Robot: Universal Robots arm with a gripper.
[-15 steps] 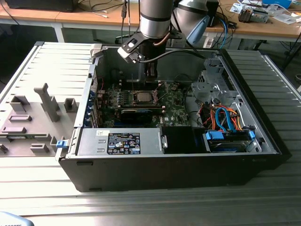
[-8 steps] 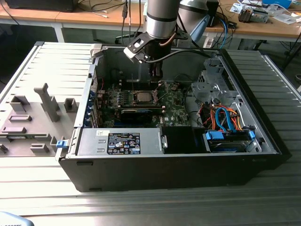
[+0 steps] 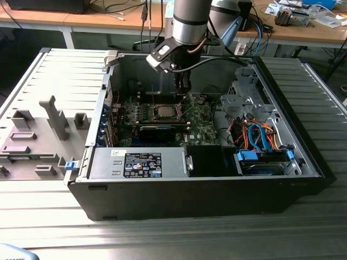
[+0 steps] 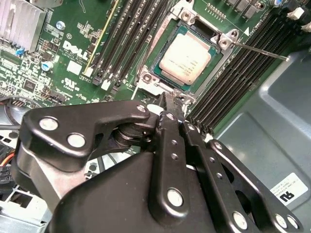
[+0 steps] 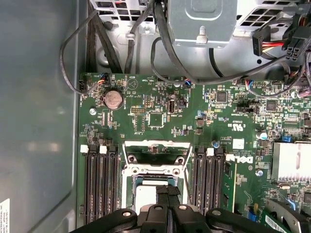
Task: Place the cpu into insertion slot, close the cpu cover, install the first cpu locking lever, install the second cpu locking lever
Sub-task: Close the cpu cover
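The gripper (image 4: 170,100), pinched narrow around nothing, is hovering at the near rim of the insertion slot (image 4: 153,85); the cpu (image 4: 186,56) is sitting seated just beyond its fingertips.

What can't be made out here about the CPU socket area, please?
Silver-grey square cpu: part of it, first wrist view, hidden behind the black gripper.
Dark square insertion slot with silvery rim: one edge, second wrist view, covered by the gripper; contact there unclear.
Same slot, exterior view: too small for detail.
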